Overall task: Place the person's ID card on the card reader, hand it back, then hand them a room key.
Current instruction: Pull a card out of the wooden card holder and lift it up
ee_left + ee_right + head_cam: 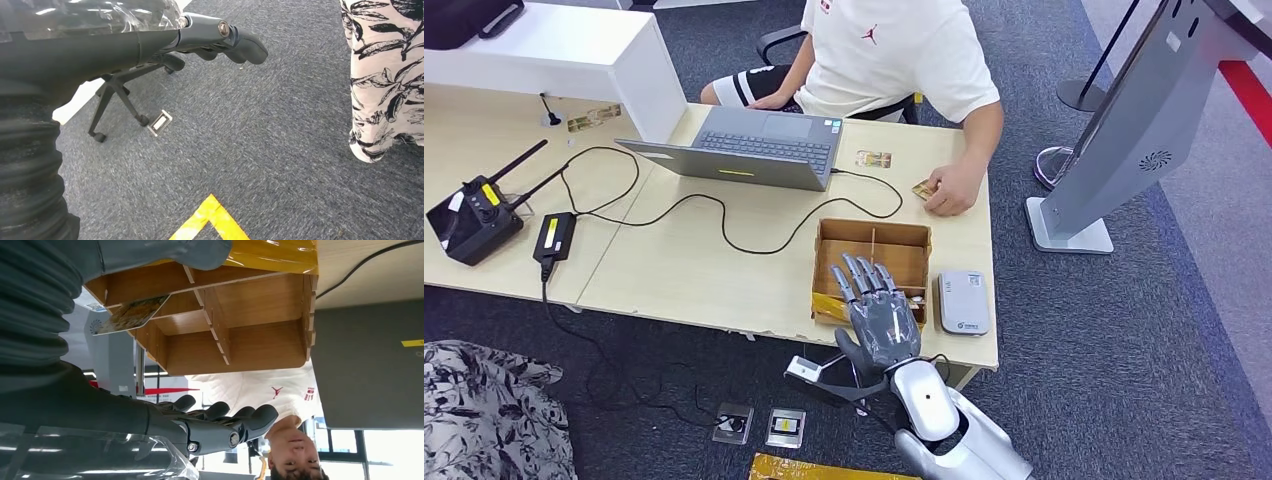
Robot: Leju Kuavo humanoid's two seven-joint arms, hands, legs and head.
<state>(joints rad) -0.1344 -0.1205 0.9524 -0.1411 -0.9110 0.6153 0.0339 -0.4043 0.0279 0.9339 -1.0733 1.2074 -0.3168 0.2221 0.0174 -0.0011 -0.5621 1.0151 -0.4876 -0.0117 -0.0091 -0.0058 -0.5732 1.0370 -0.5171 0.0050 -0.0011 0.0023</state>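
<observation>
My right hand point(879, 312) hovers open over the near edge of the wooden divided box point(872, 262), fingers spread and holding nothing. In the right wrist view the fingers point(225, 426) stretch out past the box point(240, 340), and a patterned card point(131, 315) leans in one compartment. The grey card reader point(964, 302) lies flat just right of the box. Across the table a seated person's hand point(954, 188) rests on the tabletop, pinching a small card point(921, 188). Another card point(873, 159) lies beside the laptop. My left hand point(235, 42) hangs over the carpet, holding nothing.
An open laptop point(759, 150) sits behind the box, its black cable point(724, 215) looping across the table. A radio controller point(474, 215) and power brick point(554, 238) lie far left. A white kiosk stand point(1114, 150) stands right of the table. A chair base point(120, 100) is on the floor.
</observation>
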